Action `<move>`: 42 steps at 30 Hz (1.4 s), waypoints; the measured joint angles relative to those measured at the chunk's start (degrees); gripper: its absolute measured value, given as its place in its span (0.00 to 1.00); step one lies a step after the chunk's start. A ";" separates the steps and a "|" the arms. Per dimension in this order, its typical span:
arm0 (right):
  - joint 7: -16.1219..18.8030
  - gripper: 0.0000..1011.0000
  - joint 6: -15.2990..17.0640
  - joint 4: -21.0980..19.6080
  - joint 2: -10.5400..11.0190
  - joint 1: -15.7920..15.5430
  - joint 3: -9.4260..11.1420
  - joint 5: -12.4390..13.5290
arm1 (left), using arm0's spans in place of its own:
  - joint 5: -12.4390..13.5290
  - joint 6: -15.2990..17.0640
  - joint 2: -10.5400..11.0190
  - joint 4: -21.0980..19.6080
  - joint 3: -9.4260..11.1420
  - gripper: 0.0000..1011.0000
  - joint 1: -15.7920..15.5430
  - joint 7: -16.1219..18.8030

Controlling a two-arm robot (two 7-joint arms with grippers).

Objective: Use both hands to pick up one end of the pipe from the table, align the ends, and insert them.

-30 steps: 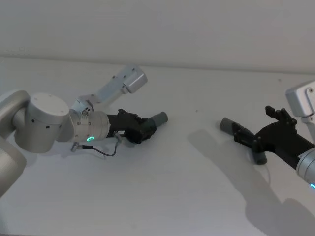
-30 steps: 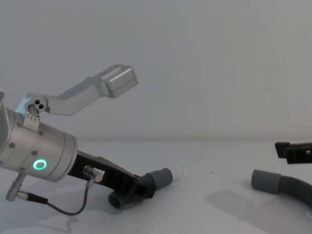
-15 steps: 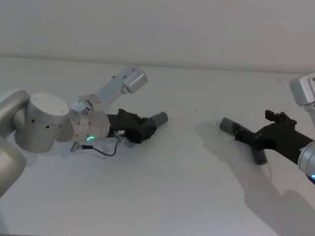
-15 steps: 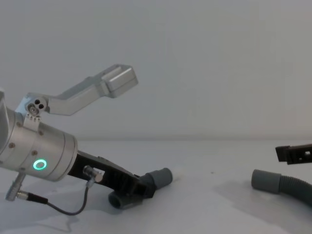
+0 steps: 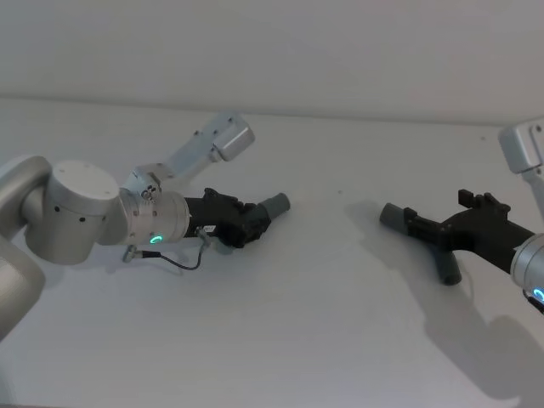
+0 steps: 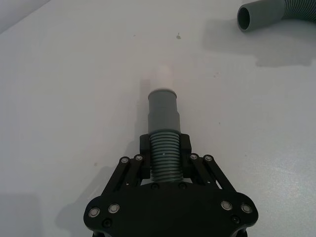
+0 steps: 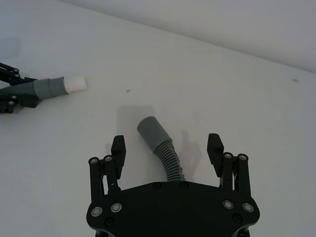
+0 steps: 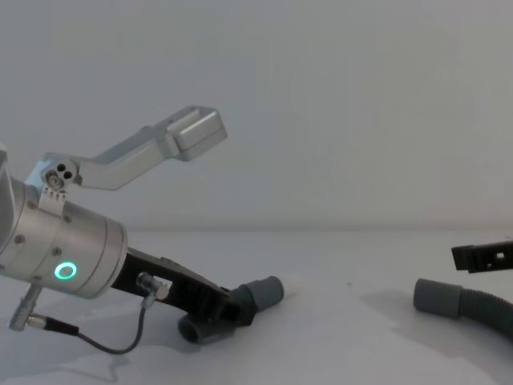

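While the left claw (image 6: pixel 164 150) is clenched round the ribbed neck of the short pipe piece (image 6: pixel 163 116), low at the worktop (image 5: pixel 323 323) with its white-tipped end (image 6: pixel 161 79) aimed across, the right claw (image 7: pixel 166 145) hangs released over the longer piece (image 7: pixel 170 163), just behind its socket end (image 7: pixel 149 129). I'd judge one grasp made; the second grasp, aligning and inserting remain

longer hose (image 8: pixel 463 301) cut by edge, short hose (image 5: pixel 274 205) mostly behind left tool (image 5: pixel 253 223)
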 joint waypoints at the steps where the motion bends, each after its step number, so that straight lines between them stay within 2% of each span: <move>1: 0.05 0.99 0.00 0.23 -0.06 0.08 -0.01 -0.01 | 0.00 0.00 0.00 0.00 0.00 0.32 0.00 0.00; 12: 1.05 0.99 -0.19 3.42 -0.52 1.16 -0.20 -0.29 | 0.00 0.00 0.00 0.00 0.00 0.32 0.00 0.00; 27: 2.12 0.99 -0.32 5.37 -0.91 1.57 0.12 -0.19 | 0.01 0.00 0.00 0.00 0.00 0.32 0.00 0.00; 42: 1.78 0.99 2.05 7.02 -1.99 2.33 0.95 1.46 | 0.01 0.00 0.00 0.00 0.00 0.32 0.00 0.00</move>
